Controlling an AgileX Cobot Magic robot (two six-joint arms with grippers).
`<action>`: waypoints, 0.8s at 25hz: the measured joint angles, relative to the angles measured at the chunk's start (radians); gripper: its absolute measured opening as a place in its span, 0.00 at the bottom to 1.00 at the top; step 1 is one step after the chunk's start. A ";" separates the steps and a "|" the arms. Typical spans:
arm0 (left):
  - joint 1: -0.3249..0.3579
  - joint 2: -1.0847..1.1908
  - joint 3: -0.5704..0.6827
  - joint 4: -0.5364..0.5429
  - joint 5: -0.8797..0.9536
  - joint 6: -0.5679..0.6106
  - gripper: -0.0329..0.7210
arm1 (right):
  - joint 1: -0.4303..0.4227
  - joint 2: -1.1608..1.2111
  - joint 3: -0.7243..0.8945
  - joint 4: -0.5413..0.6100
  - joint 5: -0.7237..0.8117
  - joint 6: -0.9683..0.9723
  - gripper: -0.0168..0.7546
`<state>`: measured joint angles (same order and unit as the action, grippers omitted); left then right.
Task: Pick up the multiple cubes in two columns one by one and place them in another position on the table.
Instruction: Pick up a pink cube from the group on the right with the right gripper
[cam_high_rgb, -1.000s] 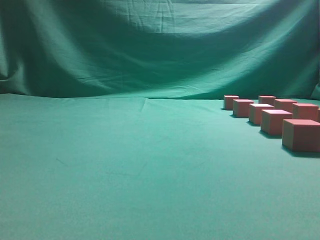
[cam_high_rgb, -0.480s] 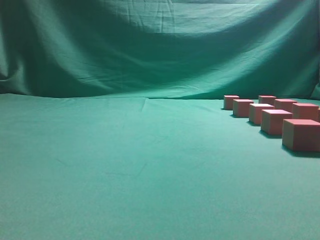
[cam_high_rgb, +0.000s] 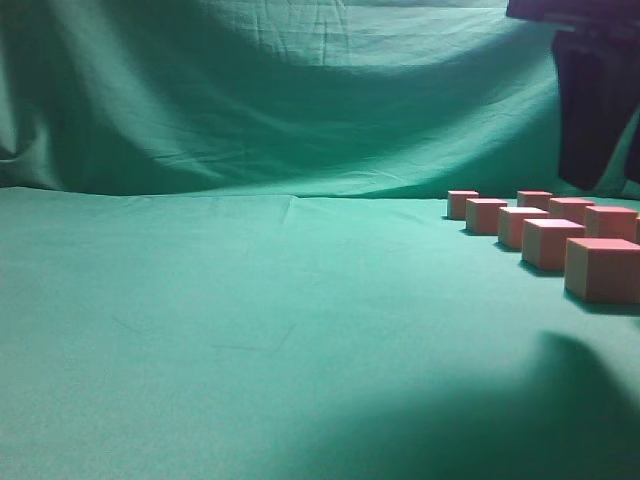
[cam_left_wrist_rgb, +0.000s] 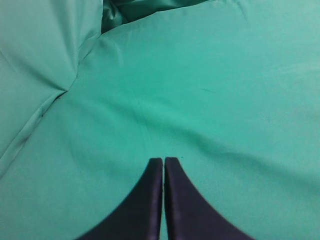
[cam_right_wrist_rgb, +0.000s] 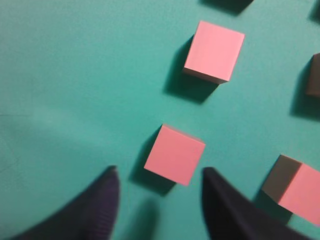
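Several pinkish-red cubes (cam_high_rgb: 550, 243) stand in two columns on the right of the teal table (cam_high_rgb: 250, 320). The nearest one (cam_high_rgb: 603, 270) is at the right edge. My right arm (cam_high_rgb: 592, 100) hangs dark above the columns at the upper right. In the right wrist view my right gripper (cam_right_wrist_rgb: 160, 174) is open above the cloth, and one cube (cam_right_wrist_rgb: 175, 155) lies just ahead of the gap between its fingertips, untouched. Another cube (cam_right_wrist_rgb: 214, 50) sits farther ahead and a third (cam_right_wrist_rgb: 300, 187) to the right. My left gripper (cam_left_wrist_rgb: 163, 161) is shut and empty over bare cloth.
A draped green backdrop (cam_high_rgb: 300, 90) rises behind the table. Its fold (cam_left_wrist_rgb: 60, 90) meets the table cloth in the left wrist view. The arm's dark shadow (cam_high_rgb: 560, 400) falls on the cloth at the lower right. Bare cloth stretches across the left and middle.
My right arm has come into the exterior view at the upper right, above the cube columns, and casts a new shadow at the lower right. The cubes have not moved.
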<state>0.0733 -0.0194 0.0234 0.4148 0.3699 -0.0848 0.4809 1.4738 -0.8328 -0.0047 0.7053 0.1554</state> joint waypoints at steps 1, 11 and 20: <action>0.000 0.000 0.000 0.000 0.000 0.000 0.04 | 0.000 0.005 -0.003 0.000 -0.002 0.002 0.60; 0.000 0.000 0.000 0.000 0.000 0.000 0.04 | 0.000 0.114 -0.002 -0.002 -0.096 0.066 0.69; 0.000 0.000 0.000 0.000 0.000 0.000 0.04 | 0.000 0.203 -0.002 -0.031 -0.147 0.071 0.69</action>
<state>0.0733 -0.0194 0.0234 0.4148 0.3699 -0.0848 0.4809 1.6765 -0.8351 -0.0353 0.5582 0.2261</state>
